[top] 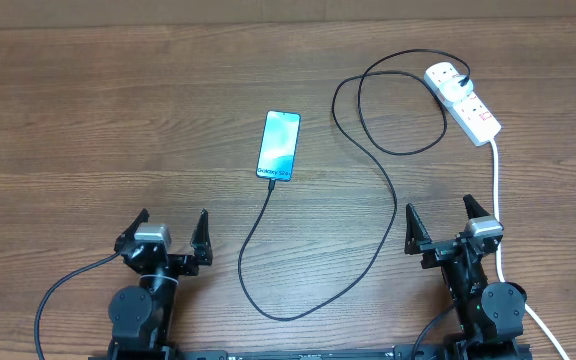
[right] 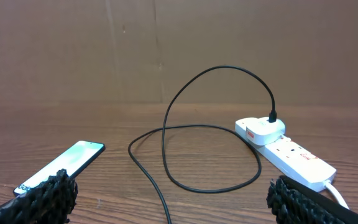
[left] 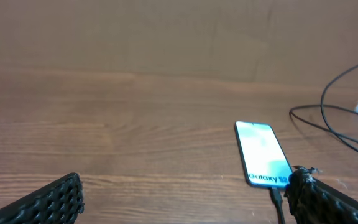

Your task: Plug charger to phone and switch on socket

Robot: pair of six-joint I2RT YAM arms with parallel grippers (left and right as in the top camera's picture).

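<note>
The phone (top: 279, 146) lies screen-up mid-table, its blue-teal screen reading "Galaxy S24". It also shows in the left wrist view (left: 263, 154) and the right wrist view (right: 61, 164). The black charger cable (top: 378, 165) runs from the white plug in the socket (top: 463, 102), loops on the table, and its tip sits in the phone's bottom edge (left: 274, 191). The socket shows in the right wrist view (right: 288, 153) too. My left gripper (top: 171, 235) is open and empty near the front left. My right gripper (top: 440, 223) is open and empty near the front right.
The thick white cord (top: 498, 215) runs from the socket down the right side, past my right arm. A brown wall stands behind the wooden table (top: 118, 110).
</note>
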